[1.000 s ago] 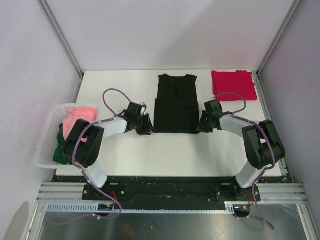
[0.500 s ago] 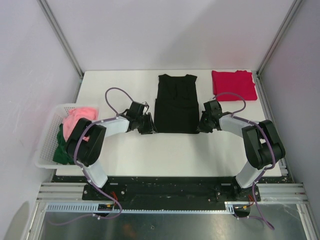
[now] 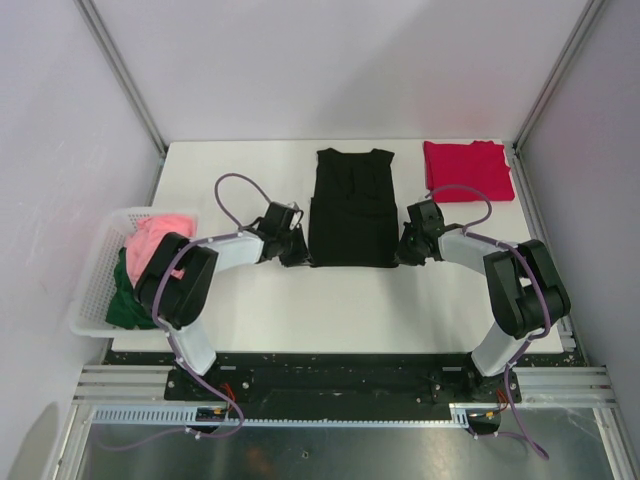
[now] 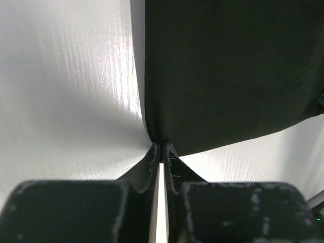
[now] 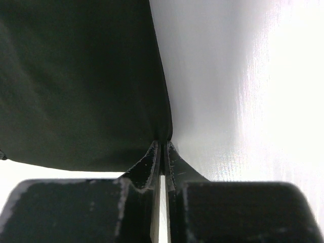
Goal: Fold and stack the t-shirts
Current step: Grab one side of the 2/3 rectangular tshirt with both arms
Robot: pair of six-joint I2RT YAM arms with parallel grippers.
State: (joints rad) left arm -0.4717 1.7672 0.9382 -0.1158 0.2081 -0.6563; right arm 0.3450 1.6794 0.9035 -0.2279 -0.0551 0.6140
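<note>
Since the earlier frame, I see the left gripper (image 3: 297, 250) has closed on the black t-shirt (image 3: 350, 205). Its fingers are clamped on the near-left hem corner. The right gripper (image 3: 404, 248) pinches the near-right corner. The shirt lies flat, centred on the white table (image 3: 330, 300). A red t-shirt (image 3: 467, 170) sits at the far right, and pale walls (image 3: 60, 150) enclose the cell.

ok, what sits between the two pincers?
The black t-shirt, its near corners pinched by left pincer and right pincer; seen in the top view.
</note>
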